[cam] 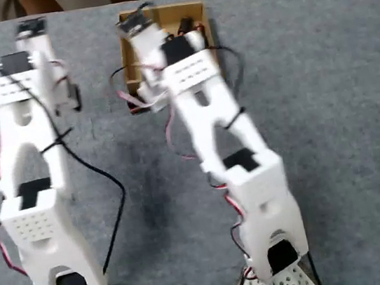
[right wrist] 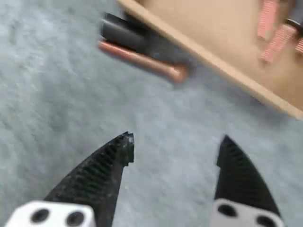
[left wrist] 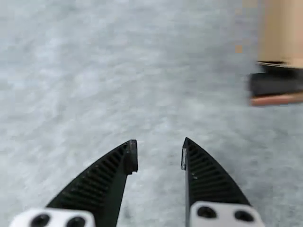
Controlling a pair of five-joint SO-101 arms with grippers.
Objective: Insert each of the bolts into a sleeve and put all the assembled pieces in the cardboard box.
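A black sleeve (right wrist: 135, 37) and a copper bolt (right wrist: 142, 59) lie side by side on the grey mat, against the outer wall of the cardboard box (right wrist: 208, 52). Inside the box lie threaded copper bolt ends (right wrist: 279, 41), one beside a black part. My right gripper (right wrist: 177, 141) hangs open above the mat just short of the sleeve and bolt, holding nothing. My left gripper (left wrist: 159, 144) is open and empty over bare mat, with the same sleeve and bolt (left wrist: 277, 92) and the box (left wrist: 281, 28) farther off to its side.
In the high view the cardboard box (cam: 195, 5) stands at the table's far edge in the middle, partly covered by the right arm (cam: 200, 91). The left arm (cam: 27, 116) stretches along the left side. Grey mat (cam: 332, 94) covers the table.
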